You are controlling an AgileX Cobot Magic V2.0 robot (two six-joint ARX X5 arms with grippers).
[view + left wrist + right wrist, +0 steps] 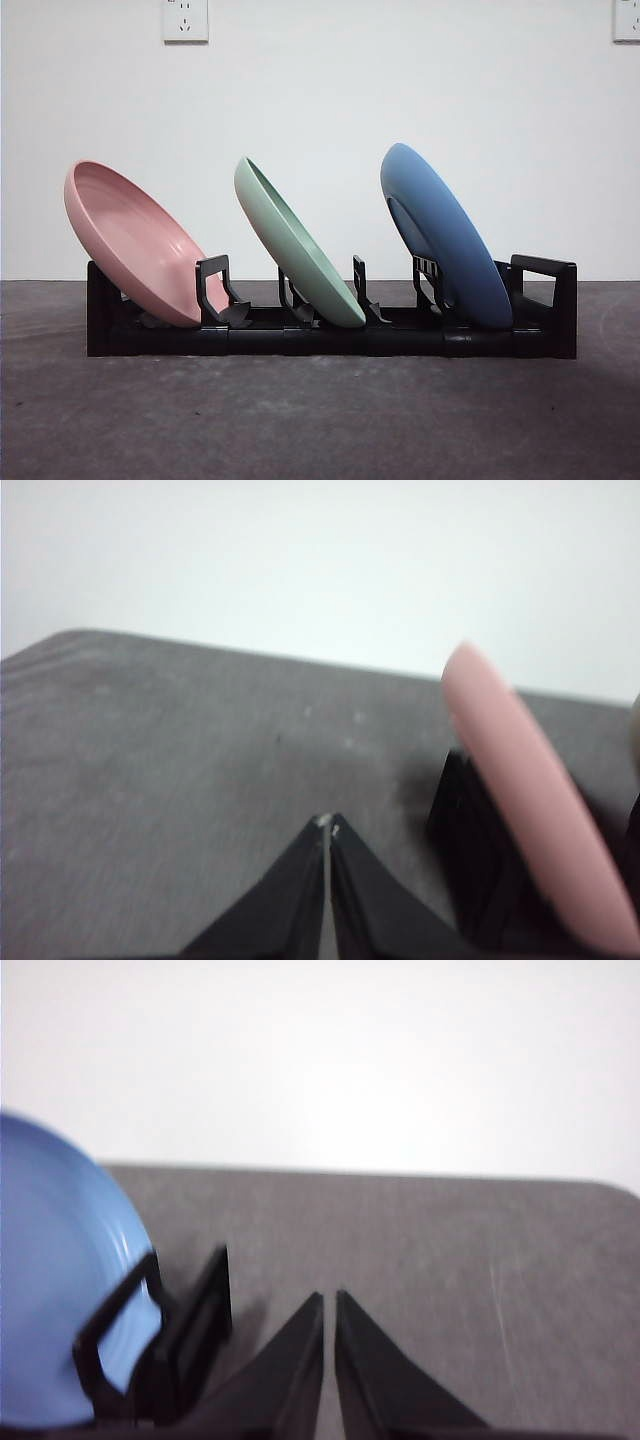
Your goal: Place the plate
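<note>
Pink plate (135,245), green plate (298,245), blue plate (445,235) all sit slotted in black rack (330,340), placing looks finished; left gripper (328,825) and right gripper (329,1298) clenched empty beside it, next just retreat.

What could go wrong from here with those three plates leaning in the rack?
1. The pink plate leans steeply at the end of the black rack, its rim overhanging; a nudge might tip it out.
2. The left gripper, fingers shut, sits close beside that plate and could clip it when moving.
3. The right gripper is similarly near the blue plate.
</note>
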